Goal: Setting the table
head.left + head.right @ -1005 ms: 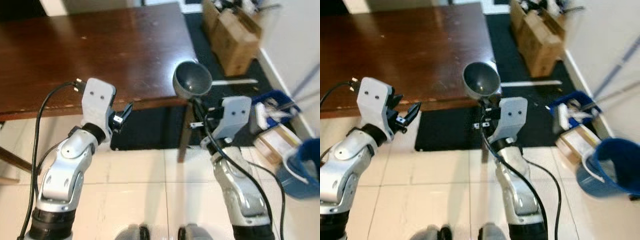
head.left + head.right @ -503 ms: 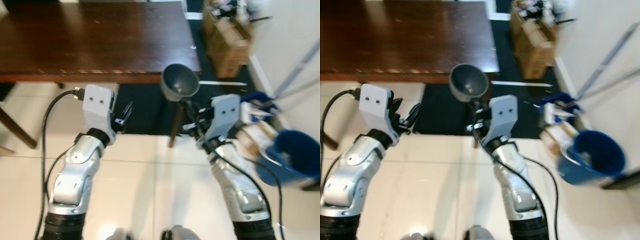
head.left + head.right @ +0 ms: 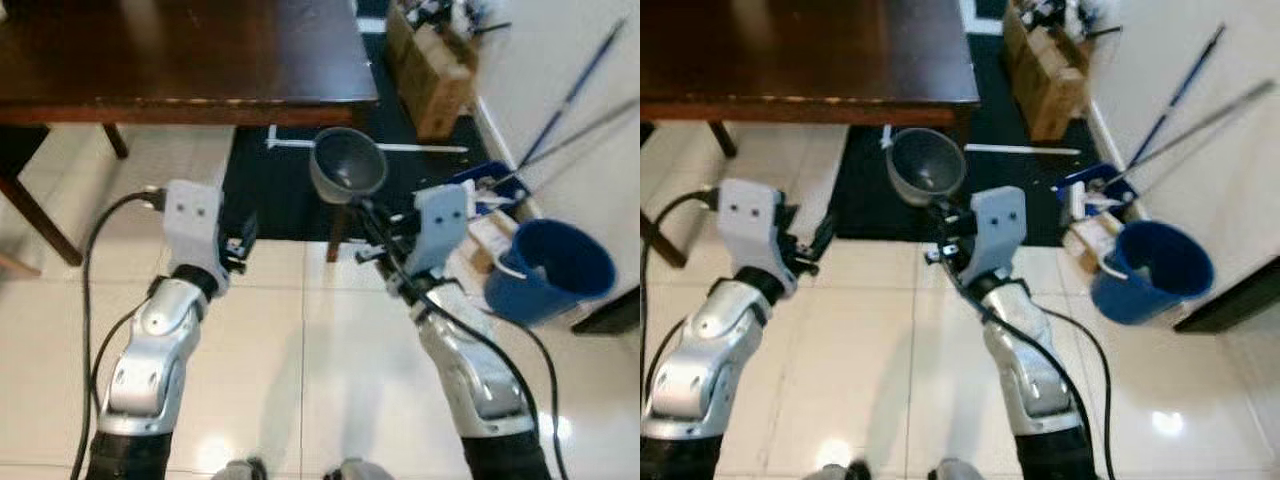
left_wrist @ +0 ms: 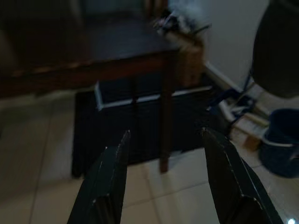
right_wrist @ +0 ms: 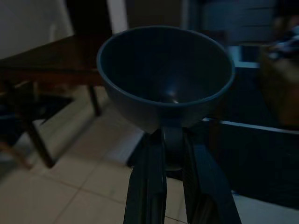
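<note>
View has shifted vs a second ago: the dark wood surface (image 3: 190, 50) now sits further off, its near edge well ahead of both arms, more tile floor (image 3: 300, 350) in between. That's the camera/body moving, not the objects. The bowl (image 3: 348, 165) is in the same spot relative to the right gripper (image 3: 372, 222).

State now:
- Right gripper's fingers are clamped on the stem-like handle under the bowl, holding it out in front, over the black mat (image 3: 290, 180) and floor, near the surface's right corner but not above it. Mouth is tilted toward the camera.
- Left gripper (image 4: 163, 182) is empty, fingers apart, pointed at the table leg (image 4: 167, 116) and mat.

Risks, as I judge them:
- It's a pinch on the handle under a smooth, round, dark grey bowl, probably plastic or glazed. It could pivot or slip while walking.
- A drop lands on hard glossy tile: cracks if ceramic, rolls away if plastic.
- Right side is cluttered: blue bucket (image 3: 548, 270), mop handles (image 3: 570, 100), cardboard boxes (image 3: 435, 70). A wide swing could clip them.
- Bowl could hit the surface's corner if approach height is low.
</note>
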Robot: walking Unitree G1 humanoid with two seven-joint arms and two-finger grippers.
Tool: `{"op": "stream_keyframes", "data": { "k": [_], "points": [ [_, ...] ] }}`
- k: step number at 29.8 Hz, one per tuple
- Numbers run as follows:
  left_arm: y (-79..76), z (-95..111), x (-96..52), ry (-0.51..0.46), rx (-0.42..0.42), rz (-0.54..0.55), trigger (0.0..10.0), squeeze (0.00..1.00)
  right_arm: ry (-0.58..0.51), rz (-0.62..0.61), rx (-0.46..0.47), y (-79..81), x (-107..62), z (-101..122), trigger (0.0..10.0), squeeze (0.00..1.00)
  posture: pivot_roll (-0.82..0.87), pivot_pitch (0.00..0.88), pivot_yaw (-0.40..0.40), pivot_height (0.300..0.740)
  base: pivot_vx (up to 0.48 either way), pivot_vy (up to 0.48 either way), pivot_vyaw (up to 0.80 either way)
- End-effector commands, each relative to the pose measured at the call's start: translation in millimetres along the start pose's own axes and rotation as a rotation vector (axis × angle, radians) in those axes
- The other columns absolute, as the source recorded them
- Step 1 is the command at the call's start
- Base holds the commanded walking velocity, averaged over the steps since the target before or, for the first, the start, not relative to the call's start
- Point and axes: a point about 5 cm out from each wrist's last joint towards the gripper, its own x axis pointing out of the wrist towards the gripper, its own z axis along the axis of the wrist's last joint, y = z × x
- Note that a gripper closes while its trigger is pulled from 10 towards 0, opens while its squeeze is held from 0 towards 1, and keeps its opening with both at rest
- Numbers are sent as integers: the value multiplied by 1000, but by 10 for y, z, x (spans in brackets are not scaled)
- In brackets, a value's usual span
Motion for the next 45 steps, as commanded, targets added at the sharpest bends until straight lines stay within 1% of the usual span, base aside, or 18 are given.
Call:
{"op": "stream_keyframes", "data": {
  "k": [1,5,6,8,10,12,14,21,31,33,36,37,45],
  "points": [
    [46,-66,-26,26,1,12,10000,24,5,13,23,53,2,-28,10000,0,-135,56,28,740,0,0,0],
    [49,-56,-5,21,14,5,10000,43,3,10,40,58,-6,-32,10000,0,-136,56,35,740,0,0,0],
    [46,-64,4,22,26,7,10000,67,-1,12,56,67,-9,-27,10000,0,-135,55,36,740,0,0,0],
    [39,-76,18,26,34,12,10000,82,-7,18,83,87,-9,-16,10000,0,-139,55,36,740,0,0,0],
    [34,-81,23,29,33,15,10000,82,-7,21,85,92,-6,-14,10000,0,-139,55,36,740,0,0,0],
    [28,-90,22,32,32,14,10000,71,-2,25,65,92,-2,-22,10000,0,-139,55,36,740,0,0,0],
    [29,-94,21,33,33,13,10000,71,18,16,53,79,2,-49,10000,0,-139,55,36,740,0,0,756],
    [46,-100,19,36,36,26,10000,71,21,2,30,44,5,-52,10000,0,-137,60,31,740,0,0,779],
    [47,-118,23,39,35,45,10000,67,27,6,26,35,-1,-57,10000,0,-139,62,24,740,0,0,781],
    [63,-131,22,43,43,65,10000,86,28,6,23,31,-1,-59,10000,0,-140,62,24,740,0,0,781],
    [80,-139,23,41,51,87,10000,114,28,6,20,33,2,-60,10000,0,-140,62,24,740,315,0,781],
    [85,-140,24,42,56,93,10000,141,28,8,17,36,2,-60,10000,0,-140,64,21,740,480,0,775],
    [105,-146,25,43,58,111,10000,141,28,19,24,66,-4,-68,10000,0,-141,69,20,740,480,0,0]
  ]
}}
